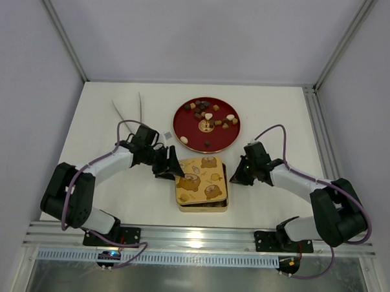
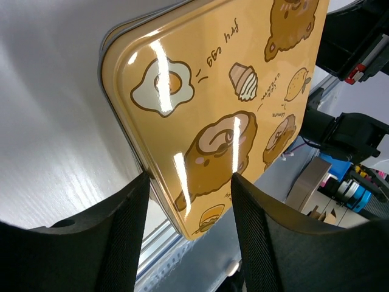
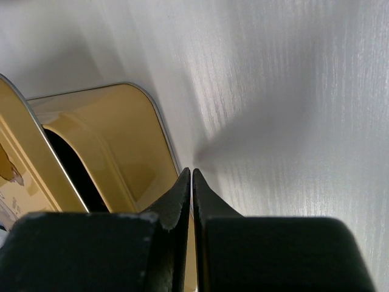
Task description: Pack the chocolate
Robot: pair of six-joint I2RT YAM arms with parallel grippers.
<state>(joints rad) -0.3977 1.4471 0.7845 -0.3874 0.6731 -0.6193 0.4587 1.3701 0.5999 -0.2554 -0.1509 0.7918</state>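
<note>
The chocolate [image 1: 208, 115], several small dark, caramel and cream pieces, lies on the round red plate [image 1: 183, 127] at the back centre. In front of it stands the square gold tin [image 1: 208, 205]. Its cartoon-printed lid [image 1: 200, 178] sits askew and raised over it, with a dark gap under it in the right wrist view [image 3: 67, 164]. My left gripper [image 1: 169, 165] is open at the lid's left edge. In the left wrist view [image 2: 188, 176] its fingers straddle a corner of the lid [image 2: 213, 91]. My right gripper [image 1: 236, 173] is shut and empty, its tips [image 3: 192, 171] at the tin's right wall [image 3: 121, 140].
White tongs [image 1: 128, 111] lie at the back left of the white table. A small white object [image 1: 166, 137] sits beside the left wrist. A metal rail [image 1: 197, 236] runs along the near edge, and white walls enclose the table.
</note>
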